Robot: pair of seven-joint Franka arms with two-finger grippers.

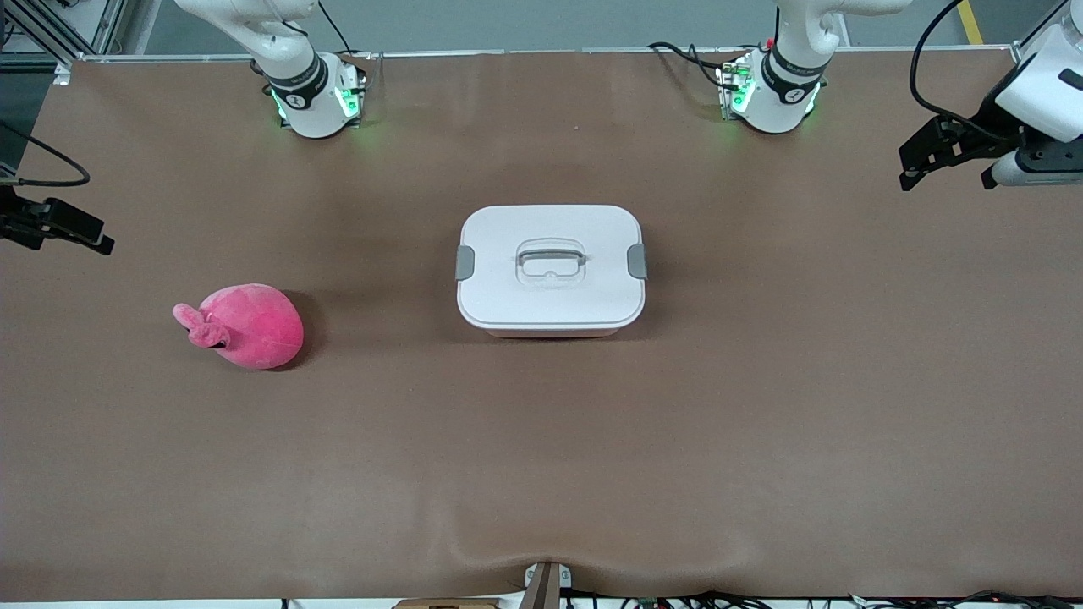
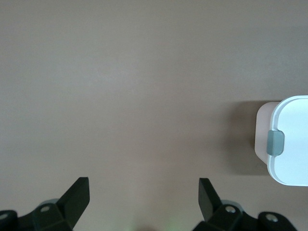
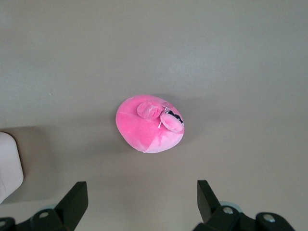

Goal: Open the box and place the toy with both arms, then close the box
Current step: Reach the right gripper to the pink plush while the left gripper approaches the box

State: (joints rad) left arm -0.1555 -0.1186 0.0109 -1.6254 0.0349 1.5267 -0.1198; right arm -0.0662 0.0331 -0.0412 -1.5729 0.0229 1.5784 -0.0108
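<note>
Front view: the box (image 1: 550,269) sits mid-desk, white lid on, a grey clip (image 1: 464,263) at each short end and a recessed clear handle (image 1: 551,258) in the lid's centre. The toy (image 1: 244,326) lies well apart from it toward the right arm's end of the desk, slightly nearer the camera. Left gripper (image 1: 948,165) hangs over the left arm's end, right gripper (image 1: 63,228) over the right arm's end; both wait, empty. Left wrist view: the left jaws stand apart with nothing between them over bare desk (image 2: 134,96); the box's end with its clip shows at the frame edge. Right wrist view: the right jaws stand apart, toy centred ahead of them, ear nubs up. Handling guess: plush is light, soft and squashy, not fragile, so pinch across the round body, not the nubs. The box looks like stiff, smooth, slippery plastic; probably flip the clips first, then lift by the handle or the lid rim.
</note>
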